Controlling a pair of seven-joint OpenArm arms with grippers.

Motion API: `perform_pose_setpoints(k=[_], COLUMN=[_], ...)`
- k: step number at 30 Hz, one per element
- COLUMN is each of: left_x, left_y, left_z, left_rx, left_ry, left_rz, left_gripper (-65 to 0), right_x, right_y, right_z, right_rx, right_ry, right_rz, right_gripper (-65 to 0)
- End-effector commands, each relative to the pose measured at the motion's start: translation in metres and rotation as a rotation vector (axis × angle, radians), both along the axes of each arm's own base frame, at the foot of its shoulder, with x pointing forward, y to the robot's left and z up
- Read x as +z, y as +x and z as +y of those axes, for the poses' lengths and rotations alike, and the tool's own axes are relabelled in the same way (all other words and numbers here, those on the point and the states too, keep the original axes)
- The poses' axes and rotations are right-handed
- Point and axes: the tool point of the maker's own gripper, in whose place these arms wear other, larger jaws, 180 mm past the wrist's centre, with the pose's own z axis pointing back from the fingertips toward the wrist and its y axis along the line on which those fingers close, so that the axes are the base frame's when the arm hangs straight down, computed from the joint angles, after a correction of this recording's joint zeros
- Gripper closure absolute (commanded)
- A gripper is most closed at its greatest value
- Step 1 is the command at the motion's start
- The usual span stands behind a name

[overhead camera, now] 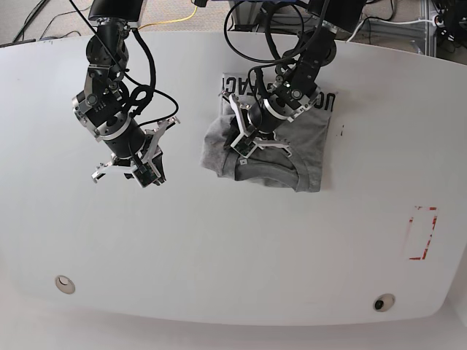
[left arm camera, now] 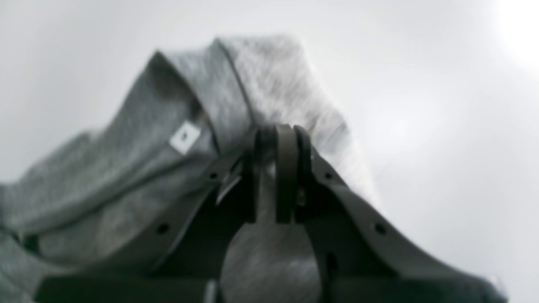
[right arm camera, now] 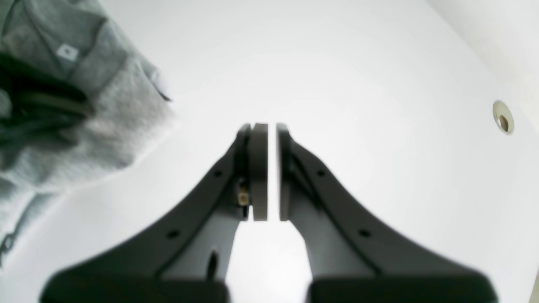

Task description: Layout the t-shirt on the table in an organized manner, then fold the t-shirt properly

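Dark plastic fingers of the left gripper point(left arm camera: 278, 172) fill the bottom of the left wrist view, clamped on a fold of the heather-grey cotton t-shirt point(left arm camera: 177, 139) near its collar, with cloth bulging between the two arms of the jaw. We can see a small white square label point(left arm camera: 184, 137) just to the left of the pinch.

In the right wrist view, the right gripper point(right arm camera: 266, 168) is closed to a thin slit with nothing in it, hanging over bare white tabletop point(right arm camera: 358, 84); a round metal grommet point(right arm camera: 502, 117) sits far off to the side, and the t-shirt lies off at the upper left corner.

From the base view the t-shirt point(overhead camera: 310, 157) lies bunched on the far middle of the table point(overhead camera: 233, 248), with black lettering showing along its far edge and the left gripper point(overhead camera: 246, 138) buried in its near-left part. The right gripper point(overhead camera: 135, 157) is well apart from the t-shirt, on the side away from the red tape rectangle point(overhead camera: 422, 233).

Our worry is the single-handed hold. If we lift or drag from this one pinch, the cloth will likely trail and twist instead of spreading, since the other arm holds no corner. We may also have caught more than one layer (the wrist view is too blurred to count them), which would pull front and back together.

Sleeves and hem are folded under or hidden by the arm, so we cannot tell which way the garment faces.
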Motion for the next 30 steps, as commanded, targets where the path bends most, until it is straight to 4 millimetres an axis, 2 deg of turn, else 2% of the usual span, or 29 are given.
perform_pose_setpoints(k=[1, 4, 7, 13, 17, 22, 30], left_x=[0.003, -0.014, -0.03, -0.034, -0.039, -0.028, -0.006], left_y=[0.01, 0.007, 0.009, 0.016, 0.007, 0.007, 0.004], left_z=[0.007, 0.016, 0.044, 0.095, 0.13, 0.177, 0.266], left_rx=[0.036, 0.051, 0.082, 0.14, 0.131, 0.159, 0.262], left_ry=[0.0, 0.029, 0.08, 0.146, 0.193, 0.227, 0.291], left_rz=[-0.026, 0.011, 0.036, 0.031, 0.05, 0.041, 0.03], left_gripper=[-4.6, -4.6, -4.6, -4.4, -4.4, -4.4, -4.4], right_x=[0.014, 0.015, 0.015, 0.015, 0.014, 0.013, 0.013], right_y=[0.006, 0.006, 0.006, 0.006, 0.006, 0.006, 0.006], right_z=[-0.004, -0.008, -0.008, -0.009, -0.009, -0.006, -0.005], right_rx=[-0.005, -0.016, -0.016, -0.015, -0.015, -0.012, -0.01], right_ry=[0.002, 0.001, 0.001, -0.001, -0.001, 0.003, 0.005], right_rz=[-0.05, -0.051, -0.051, -0.053, -0.051, -0.048, -0.048], right_gripper=[-3.3, -3.3, -3.3, -3.3, -3.3, -3.3, -3.3])
